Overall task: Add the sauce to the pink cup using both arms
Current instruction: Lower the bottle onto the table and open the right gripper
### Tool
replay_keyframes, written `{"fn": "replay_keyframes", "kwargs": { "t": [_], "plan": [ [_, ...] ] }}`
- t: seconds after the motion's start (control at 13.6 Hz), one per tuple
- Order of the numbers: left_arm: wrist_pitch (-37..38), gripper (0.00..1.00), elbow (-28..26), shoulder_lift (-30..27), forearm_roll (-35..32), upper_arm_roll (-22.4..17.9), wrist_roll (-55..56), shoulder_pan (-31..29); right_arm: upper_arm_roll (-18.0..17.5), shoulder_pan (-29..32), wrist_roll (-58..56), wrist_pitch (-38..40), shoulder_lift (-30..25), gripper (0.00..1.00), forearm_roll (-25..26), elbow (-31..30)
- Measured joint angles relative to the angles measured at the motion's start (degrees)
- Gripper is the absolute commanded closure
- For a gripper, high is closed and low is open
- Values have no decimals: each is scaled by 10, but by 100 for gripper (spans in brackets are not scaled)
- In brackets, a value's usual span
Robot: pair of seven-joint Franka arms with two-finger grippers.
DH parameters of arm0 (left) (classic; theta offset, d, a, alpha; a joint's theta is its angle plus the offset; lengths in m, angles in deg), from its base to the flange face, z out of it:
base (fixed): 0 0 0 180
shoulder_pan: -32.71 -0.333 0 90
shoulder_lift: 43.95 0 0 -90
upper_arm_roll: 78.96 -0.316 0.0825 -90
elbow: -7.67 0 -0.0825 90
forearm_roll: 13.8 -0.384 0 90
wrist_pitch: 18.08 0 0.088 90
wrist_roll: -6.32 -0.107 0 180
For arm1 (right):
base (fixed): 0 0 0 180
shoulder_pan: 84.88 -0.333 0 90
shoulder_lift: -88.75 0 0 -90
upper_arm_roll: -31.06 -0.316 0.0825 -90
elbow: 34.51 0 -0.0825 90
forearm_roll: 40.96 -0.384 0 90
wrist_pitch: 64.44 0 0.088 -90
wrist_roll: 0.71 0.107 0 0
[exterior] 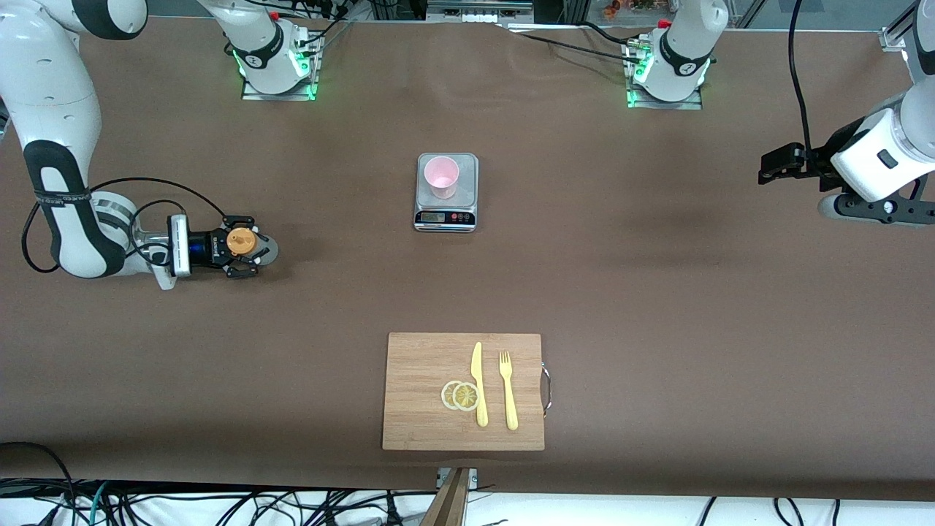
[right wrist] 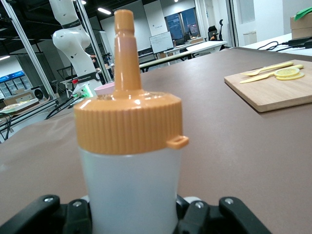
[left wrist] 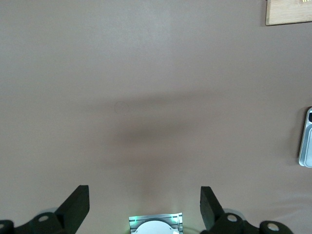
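The sauce bottle (exterior: 241, 242), whitish with an orange nozzle cap, stands upright toward the right arm's end of the table. My right gripper (exterior: 243, 246) is shut on its body; the right wrist view shows the bottle (right wrist: 129, 146) filling the space between the fingers. The pink cup (exterior: 441, 176) stands upright on a small silver kitchen scale (exterior: 446, 216) at mid-table; its rim (right wrist: 105, 89) peeks out past the bottle. My left gripper (exterior: 876, 210) hangs high over the left arm's end of the table, open and empty, its fingers (left wrist: 78, 204) wide apart over bare mat.
A wooden cutting board (exterior: 424, 394) lies nearer the front camera than the scale, with two lemon slices (exterior: 460, 395), a yellow knife (exterior: 478, 383) and a yellow fork (exterior: 508, 391) on it. The scale's edge (left wrist: 307, 141) and the board's corner (left wrist: 287, 12) show in the left wrist view.
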Motion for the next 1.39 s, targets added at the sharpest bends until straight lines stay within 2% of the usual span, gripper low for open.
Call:
{"fn": "replay_keyframes", "kwargs": {
  "t": [0.37,0.88,1.17,1.39],
  "plan": [
    [0,0,0,1,0,0,0,0,10,0,0,26,8,0,6,8],
    [0,0,1,1,1,1,0,2,61,1,0,46,8,0,57,31],
    [0,0,1,2,1,1,0,1,96,2,39,37,-19,0,139,61],
    [0,0,1,4,1,1,0,1,98,-6,163,-11,-111,0,234,69]
  ]
}}
